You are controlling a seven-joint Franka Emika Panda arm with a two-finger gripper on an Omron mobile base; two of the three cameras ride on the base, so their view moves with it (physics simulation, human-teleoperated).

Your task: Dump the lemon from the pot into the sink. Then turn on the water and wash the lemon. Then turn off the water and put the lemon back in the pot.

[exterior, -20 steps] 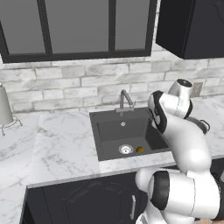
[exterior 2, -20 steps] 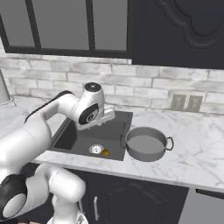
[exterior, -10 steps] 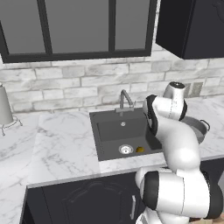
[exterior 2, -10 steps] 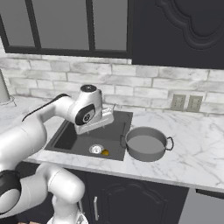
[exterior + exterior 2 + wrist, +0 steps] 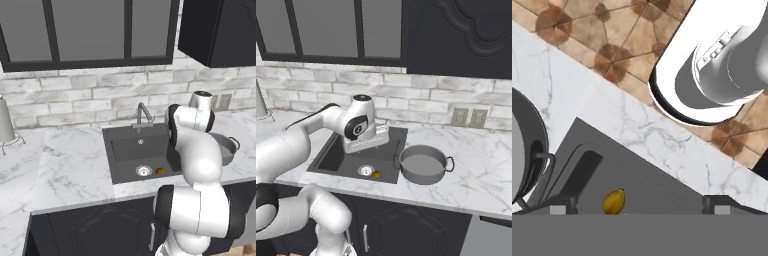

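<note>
Showing one sink (image 5: 131,152), one lemon (image 5: 160,171), one pot (image 5: 423,164) and one faucet (image 5: 144,114) on a white marble surface (image 5: 70,165). The lemon lies on the basin floor just beside the silver drain (image 5: 143,171). The right base view presents the whole pot, empty and upright just right of the sink. The hand view looks down on the lemon between the spread-apart, released fingertips of the hand (image 5: 637,205), grasping nothing.
</note>
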